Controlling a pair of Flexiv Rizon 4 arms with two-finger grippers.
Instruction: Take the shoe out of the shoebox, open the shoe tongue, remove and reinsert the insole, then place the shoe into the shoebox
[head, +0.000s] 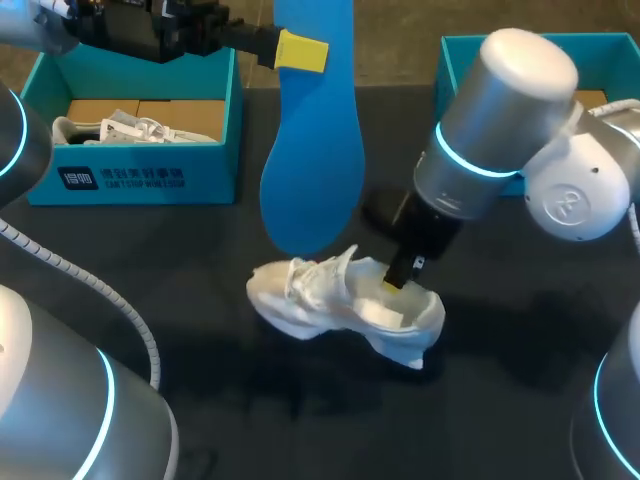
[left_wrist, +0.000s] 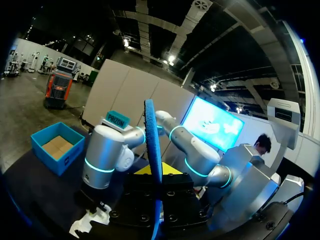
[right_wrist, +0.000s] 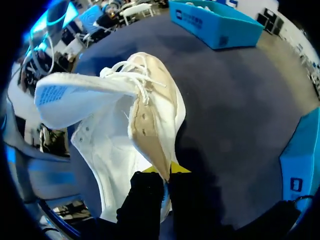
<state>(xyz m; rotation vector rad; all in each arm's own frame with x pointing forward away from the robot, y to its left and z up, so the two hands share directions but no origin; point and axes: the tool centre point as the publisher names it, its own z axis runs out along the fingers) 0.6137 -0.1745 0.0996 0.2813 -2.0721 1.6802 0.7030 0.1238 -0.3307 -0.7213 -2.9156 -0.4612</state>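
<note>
Insole (head: 312, 150) out of the shoe and up in the air, pinched partway along by the left end effector (head: 300, 50), tips closed flat on the blue foam. Down on the dark counter (head: 520, 380), white shoe (head: 345, 305) resting just below the insole's hanging end, outside both boxes. Right end effector (head: 402, 280) clamped on the shoe's collar wall near the heel, one finger inside, one outside, pinning it in place. Tongue flared open in the right wrist view.

So, by the look of things: shoe taken out, tongue opened, insole removed. Left to do, judging from here: slide the insole back in, then carry the shoe to a shoebox. Roughly halfway.

Count now: two teal boxes, left shoebox (head: 130, 170) and right shoebox (head: 470, 60), the latter half hidden behind the right arm. Two white shoes, with a second shoe (head: 130, 128) sitting in the left shoebox. One insole. Two end effectors, both gripping.
</note>
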